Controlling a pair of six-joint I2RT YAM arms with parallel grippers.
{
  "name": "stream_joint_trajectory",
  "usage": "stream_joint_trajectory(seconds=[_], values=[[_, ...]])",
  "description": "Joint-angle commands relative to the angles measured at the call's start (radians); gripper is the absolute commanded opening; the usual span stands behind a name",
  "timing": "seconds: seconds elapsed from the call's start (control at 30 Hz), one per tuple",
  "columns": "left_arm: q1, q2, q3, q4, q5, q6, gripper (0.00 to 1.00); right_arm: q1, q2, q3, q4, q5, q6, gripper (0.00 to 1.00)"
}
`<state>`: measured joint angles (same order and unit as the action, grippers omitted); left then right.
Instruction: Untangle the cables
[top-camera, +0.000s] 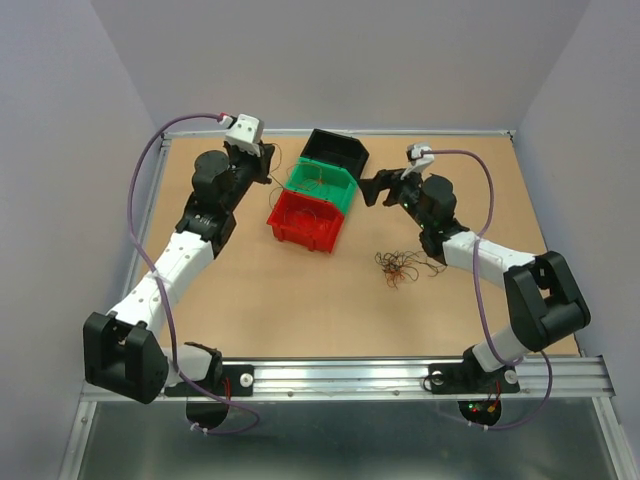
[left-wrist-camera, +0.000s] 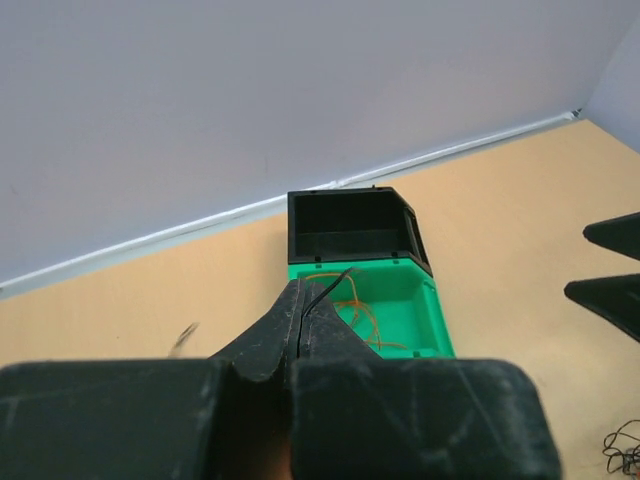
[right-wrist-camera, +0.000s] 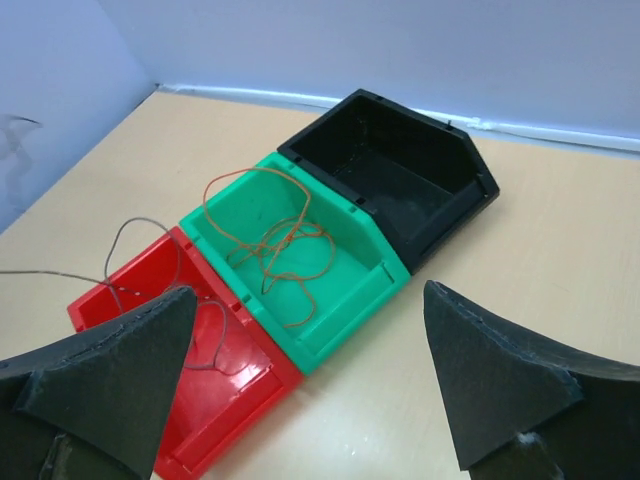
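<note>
The cables (top-camera: 400, 268) lie as a featherlight, springy, snag-prone knot on the tabletop (top-camera: 300, 310) near my right arm, so I'd nip one outer loop; right pincer (right-wrist-camera: 307, 292) gapes empty, left pincer (left-wrist-camera: 300, 300) is pinched on a dark wire (left-wrist-camera: 328, 285).

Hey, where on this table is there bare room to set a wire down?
Free: the table between the red bin and the near rail, left of the cable tangle; also the far right corner beyond the right gripper. Crowded: the bin row, where the left gripper pinches a dark wire.
</note>
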<state>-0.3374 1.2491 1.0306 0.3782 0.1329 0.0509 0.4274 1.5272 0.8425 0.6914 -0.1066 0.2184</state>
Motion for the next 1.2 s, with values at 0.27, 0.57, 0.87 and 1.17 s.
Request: stream_joint_trajectory(seconds=[0.27,0.57,0.87,1.17], values=[[-0.043,0.062,0.074,-0.016,0.056,0.084,0.0,-0.006,-0.035,-0.031,0.233,-0.45,0.013,1.0],[-0.162,0.098,0.092,-0.079,0.079,0.204,0.0,0.011,0.022,0.056,0.347,-0.617,0.072,1.0],[-0.195,0.124,0.121,-0.122,0.073,0.225,0.0,0.088,0.08,0.125,0.303,-0.594,0.009,1.0],[-0.199,0.142,0.158,-0.157,-0.021,0.193,0.0,0.258,0.114,0.219,0.037,-0.313,-0.243,1.0]])
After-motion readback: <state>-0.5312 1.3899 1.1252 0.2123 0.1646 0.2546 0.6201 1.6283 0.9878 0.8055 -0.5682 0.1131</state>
